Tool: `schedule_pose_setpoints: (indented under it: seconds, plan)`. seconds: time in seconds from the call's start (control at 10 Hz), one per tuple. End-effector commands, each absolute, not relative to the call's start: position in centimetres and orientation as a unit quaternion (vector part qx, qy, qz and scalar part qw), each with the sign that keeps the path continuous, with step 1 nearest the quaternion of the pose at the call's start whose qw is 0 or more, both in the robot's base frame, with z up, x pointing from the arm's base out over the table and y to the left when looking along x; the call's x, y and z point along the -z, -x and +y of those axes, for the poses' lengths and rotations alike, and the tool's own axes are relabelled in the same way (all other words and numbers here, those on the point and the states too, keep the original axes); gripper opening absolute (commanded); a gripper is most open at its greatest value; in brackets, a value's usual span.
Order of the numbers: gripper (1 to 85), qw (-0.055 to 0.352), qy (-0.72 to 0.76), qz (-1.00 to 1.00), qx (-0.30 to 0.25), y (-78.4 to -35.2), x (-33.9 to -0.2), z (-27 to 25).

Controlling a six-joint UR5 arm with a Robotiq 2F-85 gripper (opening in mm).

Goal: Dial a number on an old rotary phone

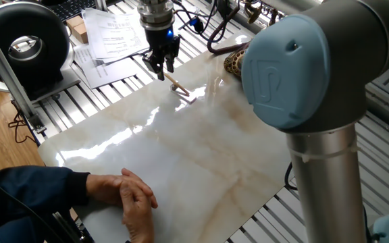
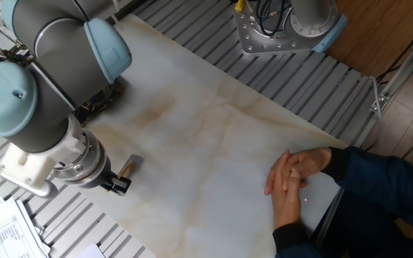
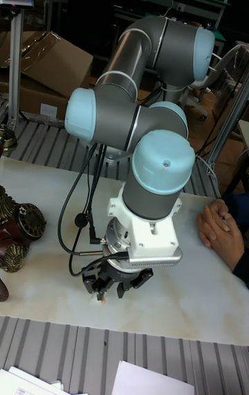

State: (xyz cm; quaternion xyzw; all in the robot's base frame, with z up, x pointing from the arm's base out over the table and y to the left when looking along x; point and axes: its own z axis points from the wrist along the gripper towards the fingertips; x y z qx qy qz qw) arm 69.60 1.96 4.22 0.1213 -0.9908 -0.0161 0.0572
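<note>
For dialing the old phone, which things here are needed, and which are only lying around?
Belong to the job:
- old rotary phone, at the table edge
- wooden stick lying on the marble top, probably the dialing tool
- end effector, just above the stick

Just lying about:
- big black round device
- papers
- the person's clasped hands
</note>
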Motion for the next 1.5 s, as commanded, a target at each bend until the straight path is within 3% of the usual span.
schedule_pose_setpoints:
  seconds: [0.0, 0.6, 0.9, 1.4]
  plan:
    - [43.0, 0.055, -0.124, -0.990, 0.025, -70.0, -4.0, 2.0]
    - [43.7, 0.076, -0.124, -0.989, -0.007, -69.2, -4.6, -0.1]
    - [35.7, 0.081, -0.089, -0.993, -0.009, -68.9, -4.6, -0.1]
    - [43.7, 0.089, -0.095, -0.992, -0.002, -68.5, -4.7, 0.2]
